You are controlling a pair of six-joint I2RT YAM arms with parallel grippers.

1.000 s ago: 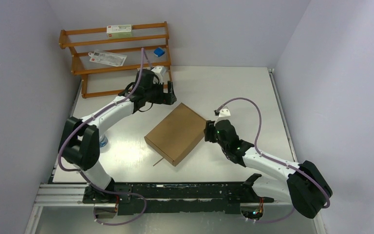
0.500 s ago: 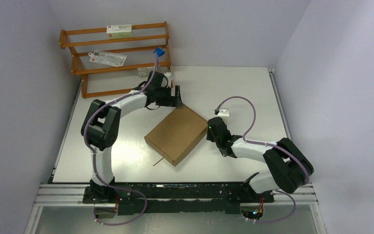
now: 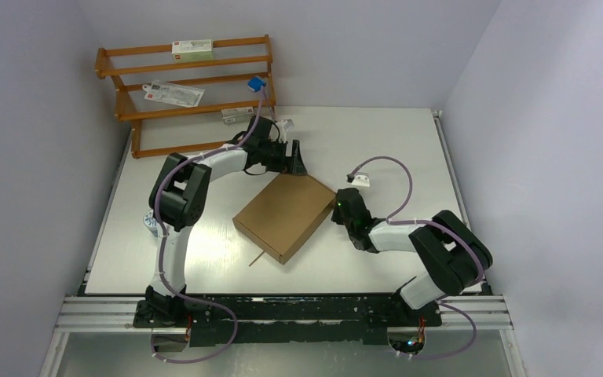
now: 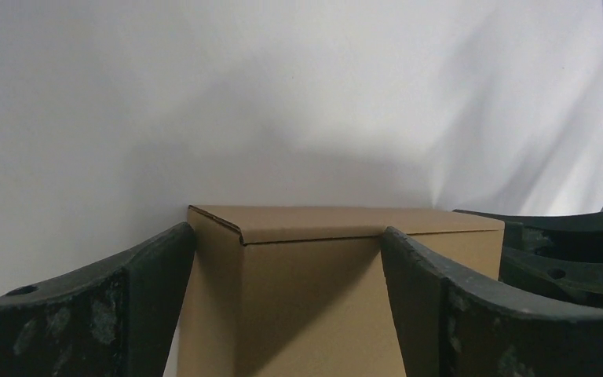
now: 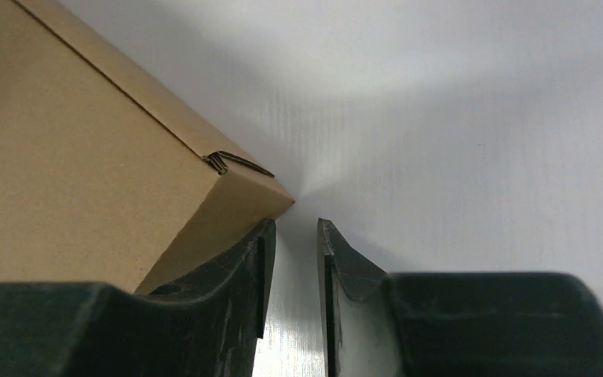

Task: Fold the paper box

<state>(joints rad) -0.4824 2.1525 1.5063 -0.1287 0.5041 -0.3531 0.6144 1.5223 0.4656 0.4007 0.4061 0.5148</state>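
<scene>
The paper box (image 3: 284, 216) is a closed flat brown cardboard mailer lying at an angle mid-table. My left gripper (image 3: 297, 162) is at its far corner. In the left wrist view this gripper (image 4: 286, 236) is open wide, and the box's end (image 4: 322, 298) fills the space between its fingers (image 4: 149, 298). My right gripper (image 3: 338, 206) is low at the box's right corner. In the right wrist view this gripper (image 5: 295, 226) is almost shut with a narrow gap and holds nothing. Its left finger (image 5: 239, 275) rests against the box's corner (image 5: 243, 192).
A wooden rack (image 3: 188, 114) stands at the back left with white cartons (image 3: 191, 49) and a blue item (image 3: 257, 83). A thin brown strip (image 3: 256, 258) sticks out by the box's near corner. The right arm's cable plug (image 3: 361, 179) hangs above the table.
My left gripper has moved right and nearer, from beside the rack to the box's far corner. My right arm has folded in with its gripper staying at the box's right corner. The box shifted slightly.
</scene>
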